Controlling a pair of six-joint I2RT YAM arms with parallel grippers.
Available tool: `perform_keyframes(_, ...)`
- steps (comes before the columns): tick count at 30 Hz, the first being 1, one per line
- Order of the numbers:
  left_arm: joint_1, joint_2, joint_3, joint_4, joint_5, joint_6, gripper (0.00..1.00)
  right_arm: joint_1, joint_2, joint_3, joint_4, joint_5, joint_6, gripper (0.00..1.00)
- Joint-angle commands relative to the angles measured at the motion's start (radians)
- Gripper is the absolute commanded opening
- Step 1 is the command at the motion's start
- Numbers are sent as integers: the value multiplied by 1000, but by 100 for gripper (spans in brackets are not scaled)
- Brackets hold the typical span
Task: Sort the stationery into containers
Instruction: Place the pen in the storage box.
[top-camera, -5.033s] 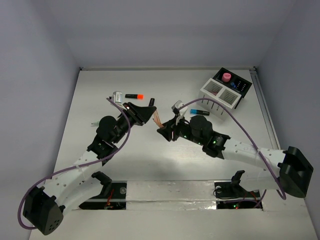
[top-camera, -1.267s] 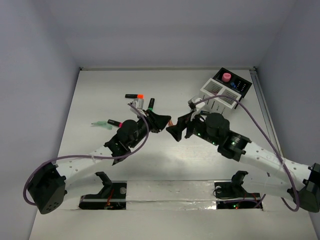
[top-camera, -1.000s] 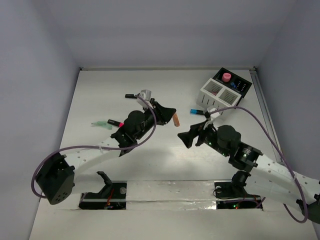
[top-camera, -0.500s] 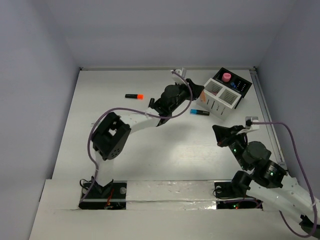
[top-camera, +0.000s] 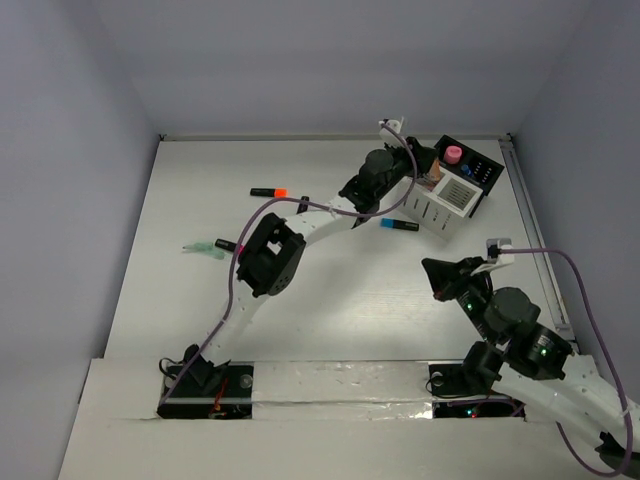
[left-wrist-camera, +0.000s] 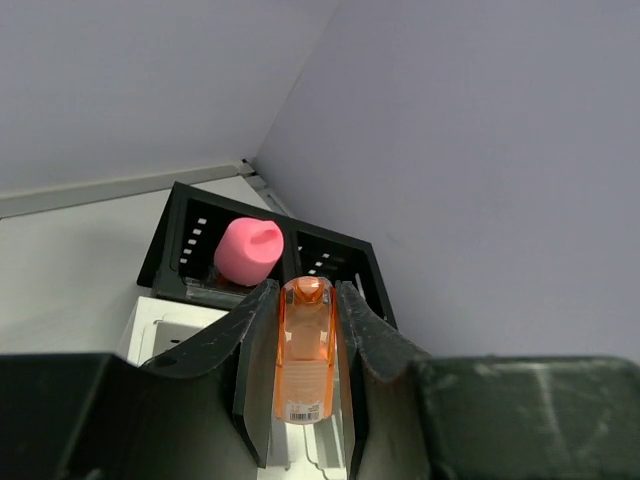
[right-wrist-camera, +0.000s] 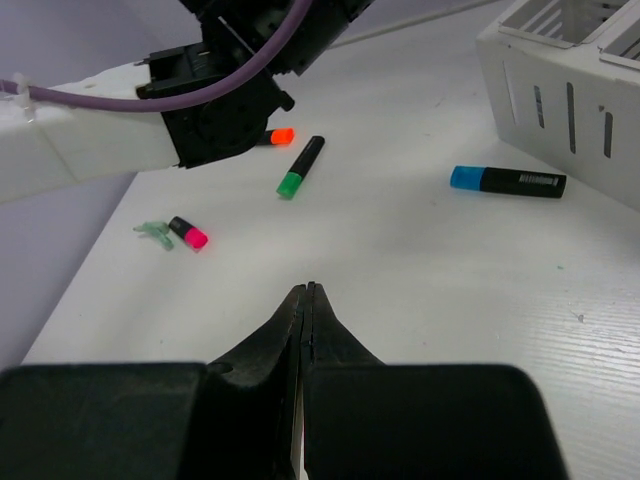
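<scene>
1. Judged to be the drop-off step: carrying an orange translucent piece (left-wrist-camera: 305, 365), pinched lengthwise between the jaws of the left gripper (left-wrist-camera: 305, 292), with release not yet made.
2. Held in the air over the white slatted box (top-camera: 447, 203) at the far right of the table (top-camera: 340, 300), close to its join with the black box (top-camera: 478, 168). Impossible to tell which compartment lies directly beneath. Also in view just beyond the piece: a pink lump (left-wrist-camera: 248, 250) sitting in a far corner of the black box.
3. Next move, as a guess: centre over one compartment, lower until the tip sits inside the walls, then spread the jaws. Calls for a well-aimed drop, clear of dividers and rim.
4. Left arm: stretched long across the table toward the far right, wrist held roughly level by the boxes.
5. Right gripper (right-wrist-camera: 305, 300): hovering well above the table at the right, jaws pressed together on nothing, aimed toward the loose items.
6. Left to sort, all lying flat:
   - blue-capped highlighter (right-wrist-camera: 505, 181) just beside the white box's near wall;
   - green-capped highlighter (right-wrist-camera: 300, 166) and orange-capped highlighter (top-camera: 268, 191) farther left;
   - pink-capped highlighter (right-wrist-camera: 188, 232) with a pale green piece (right-wrist-camera: 152, 232) right next to it, at the left.
</scene>
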Motion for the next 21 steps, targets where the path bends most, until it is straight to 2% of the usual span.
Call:
perform_keyframes(1,-11,34,120,-36,-7,39,0,-4,-7,-11,18,-23,7,0)
perform_keyframes(6,-11,33,101,-42,-74,75,0,-4,-10,-10,27,-15,-12,0)
perform_keyframes(7,-11,30,101,-48,-79,81,3,-4,-8,-8,29,-13,-13,0)
perform_keyframes(11,-11,18,95,-54,-91,105,30,-4,-2,0,35,-10,-18,0)
perform_keyframes(12,-11,13,88,-53,-87,106,42,-4,-1,1,36,-10,-16,0)
perform_keyframes(14,-11,-10,85,-60,-73,111,51,-4,2,7,45,-10,-18,0)
perform_keyframes(15,-11,-37,72,-60,-67,114,59,-4,5,10,47,-9,-21,0)
perform_keyframes(17,-11,-76,45,-45,-64,124,66,-4,11,17,58,-7,-30,2)
perform_keyframes(18,-11,-121,8,-40,-59,128,73,-4,21,23,62,-10,-35,3)
perform_keyframes(21,-11,-232,-78,-16,-44,164,79,-4,50,29,90,-27,-47,7)
